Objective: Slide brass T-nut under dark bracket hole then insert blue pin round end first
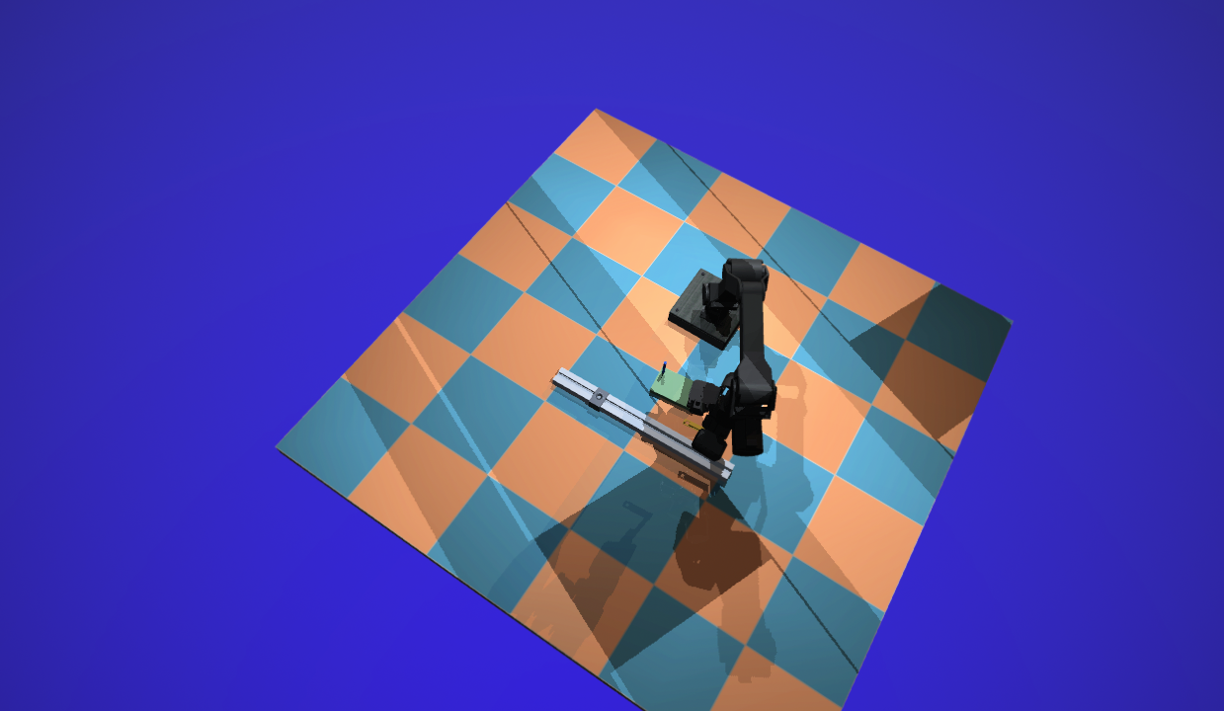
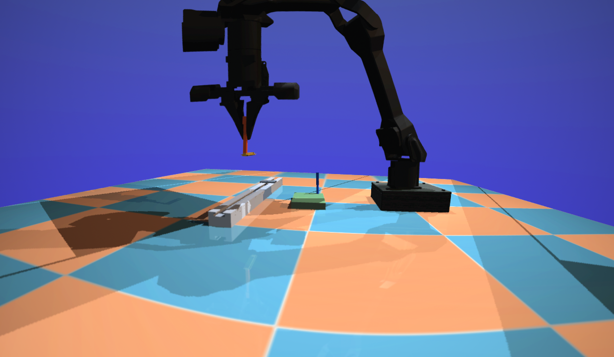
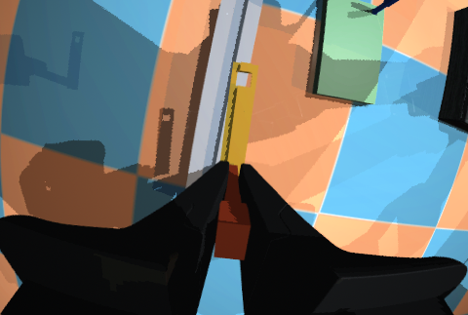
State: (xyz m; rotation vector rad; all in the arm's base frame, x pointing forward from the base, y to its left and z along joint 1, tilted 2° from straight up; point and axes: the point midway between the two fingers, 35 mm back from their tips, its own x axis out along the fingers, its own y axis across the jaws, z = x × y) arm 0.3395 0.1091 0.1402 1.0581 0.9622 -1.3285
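Brass T-nut was suspended above the aluminum rail, its orange handle clamped upright between the gripper's fingers, presumably so that the nut could be lowered and tipped into the slot.

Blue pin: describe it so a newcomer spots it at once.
Find the black arm's square base. Between it and the long aluminum rail sits a low green tray. The pin stands upright there, the only blue stick.
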